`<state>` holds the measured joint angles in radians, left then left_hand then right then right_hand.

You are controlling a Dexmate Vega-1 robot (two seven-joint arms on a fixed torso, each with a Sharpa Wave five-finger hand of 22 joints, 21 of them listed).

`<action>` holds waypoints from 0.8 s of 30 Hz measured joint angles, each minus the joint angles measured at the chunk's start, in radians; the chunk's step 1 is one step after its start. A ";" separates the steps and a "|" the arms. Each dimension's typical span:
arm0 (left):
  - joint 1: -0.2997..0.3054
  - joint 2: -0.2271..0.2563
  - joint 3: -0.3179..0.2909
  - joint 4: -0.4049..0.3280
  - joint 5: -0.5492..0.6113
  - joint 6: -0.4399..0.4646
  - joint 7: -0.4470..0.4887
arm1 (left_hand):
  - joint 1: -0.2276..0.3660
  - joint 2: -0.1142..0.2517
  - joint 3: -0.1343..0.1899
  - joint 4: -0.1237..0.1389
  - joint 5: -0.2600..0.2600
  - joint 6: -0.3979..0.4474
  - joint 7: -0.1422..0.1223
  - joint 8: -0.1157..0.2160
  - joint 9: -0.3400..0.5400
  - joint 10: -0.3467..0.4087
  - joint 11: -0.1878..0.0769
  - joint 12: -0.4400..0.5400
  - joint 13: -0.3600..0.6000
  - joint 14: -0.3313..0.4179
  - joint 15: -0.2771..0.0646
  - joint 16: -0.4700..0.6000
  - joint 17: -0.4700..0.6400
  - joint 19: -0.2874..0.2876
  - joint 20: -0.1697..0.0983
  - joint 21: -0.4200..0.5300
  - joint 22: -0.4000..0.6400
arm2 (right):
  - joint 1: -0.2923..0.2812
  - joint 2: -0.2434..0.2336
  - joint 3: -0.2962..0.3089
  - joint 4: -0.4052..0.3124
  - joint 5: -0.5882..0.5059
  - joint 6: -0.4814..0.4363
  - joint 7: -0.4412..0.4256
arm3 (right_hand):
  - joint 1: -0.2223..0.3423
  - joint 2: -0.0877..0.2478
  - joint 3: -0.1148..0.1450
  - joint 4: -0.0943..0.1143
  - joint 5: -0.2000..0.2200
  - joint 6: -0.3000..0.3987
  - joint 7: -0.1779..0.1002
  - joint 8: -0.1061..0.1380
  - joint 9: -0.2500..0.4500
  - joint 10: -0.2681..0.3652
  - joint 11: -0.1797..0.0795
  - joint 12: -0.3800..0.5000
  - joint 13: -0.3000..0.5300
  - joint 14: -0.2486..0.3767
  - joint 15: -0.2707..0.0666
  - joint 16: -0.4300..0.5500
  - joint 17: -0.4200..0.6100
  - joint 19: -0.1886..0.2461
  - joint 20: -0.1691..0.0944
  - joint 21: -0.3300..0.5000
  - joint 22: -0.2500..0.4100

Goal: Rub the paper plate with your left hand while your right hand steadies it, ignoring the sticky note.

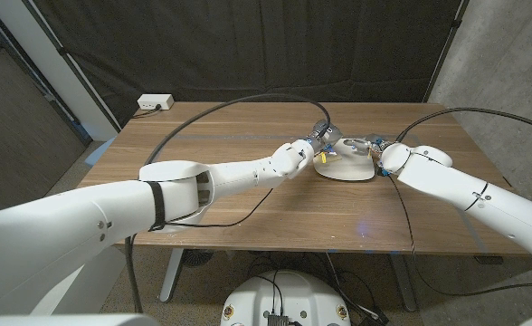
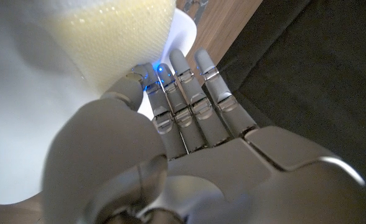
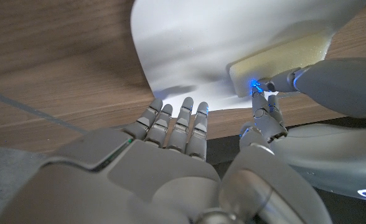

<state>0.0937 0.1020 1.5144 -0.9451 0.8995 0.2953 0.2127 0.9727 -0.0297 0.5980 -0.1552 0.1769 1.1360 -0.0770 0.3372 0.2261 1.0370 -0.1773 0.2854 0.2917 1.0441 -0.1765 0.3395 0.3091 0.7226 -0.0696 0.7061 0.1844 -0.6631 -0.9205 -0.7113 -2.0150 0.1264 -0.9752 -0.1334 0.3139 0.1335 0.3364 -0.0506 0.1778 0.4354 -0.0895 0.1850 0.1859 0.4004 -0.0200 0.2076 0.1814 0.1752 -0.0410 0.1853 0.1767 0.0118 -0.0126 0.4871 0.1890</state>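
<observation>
I'm at the bench [image 1: 248,204] with the plate [image 1: 347,169] lying between my two hands, so the rubbing step is in hand. My left hand [image 1: 313,150] holds a pale yellow sponge [image 2: 108,37] pressed onto the plate's near side. My right hand [image 1: 382,150] touches the opposite rim with fingers [image 3: 184,124] apart, gripping nothing. Next — I judge — short strokes with the left while the right bears down steadily.

Matt white paper plate [image 1: 349,168], wood-grain table [image 1: 248,204]
</observation>
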 measured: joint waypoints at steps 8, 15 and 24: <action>0.020 0.067 -0.029 -0.118 0.026 -0.060 -0.069 | 0.000 0.000 -0.005 0.005 0.000 -0.015 -0.003 -0.005 -0.005 -0.021 0.002 -0.005 0.008 -0.009 0.005 -0.011 0.000 -0.011 0.000 0.000 0.000 | -0.006 -0.003 0.005 -0.001 -0.003 0.003 0.001 | -0.008 0.000 0.000 0.005 0.000 0.000 0.000 0.000 0.000 0.000 0.000 0.000 0.000 0.000 0.000 0.000 0.000 0.000 0.000 -0.009 0.000; 0.043 0.114 -0.061 -0.207 0.059 -0.104 -0.126 | -0.001 0.000 -0.012 0.012 0.000 -0.045 -0.009 -0.016 -0.008 -0.045 -0.002 -0.016 0.017 -0.032 0.017 -0.026 0.000 -0.020 0.002 -0.004 0.000 | -0.015 -0.004 0.012 -0.007 -0.003 0.004 0.000 | -0.008 0.000 -0.004 0.009 0.000 0.000 0.000 0.000 0.000 0.000 0.000 0.000 0.000 0.000 0.000 0.000 0.000 0.000 0.000 -0.009 0.000; 0.062 0.119 -0.082 -0.215 0.140 -0.109 -0.143 | -0.006 0.005 -0.012 0.012 0.000 -0.045 -0.009 -0.016 -0.008 -0.045 -0.001 -0.016 0.023 -0.035 0.014 -0.026 0.005 -0.028 0.004 -0.004 0.000 | -0.025 -0.007 0.020 -0.015 -0.003 0.004 -0.008 | -0.017 -0.001 -0.004 0.009 0.000 -0.004 -0.004 0.000 0.000 0.000 0.000 0.000 0.000 0.000 0.000 0.000 0.000 0.000 0.000 -0.009 0.000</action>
<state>0.1555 0.2206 1.4327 -1.1606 1.0398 0.1865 0.0694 0.9670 -0.0248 0.5863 -0.1433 0.1770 1.0910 -0.0856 0.3210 0.2185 0.9917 -0.1784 0.2697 0.3142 1.0088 -0.1625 0.3136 0.3136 0.6942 -0.0659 0.7024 0.1842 -0.6881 -0.9271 -0.6917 -2.0297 0.1233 -0.9716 -0.1410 0.2967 0.1321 0.3325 -0.0412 0.1779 0.4316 -0.0934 0.1851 0.1861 0.4004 -0.0200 0.2076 0.1814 0.1752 -0.0410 0.1853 0.1768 0.0118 -0.0126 0.4785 0.1890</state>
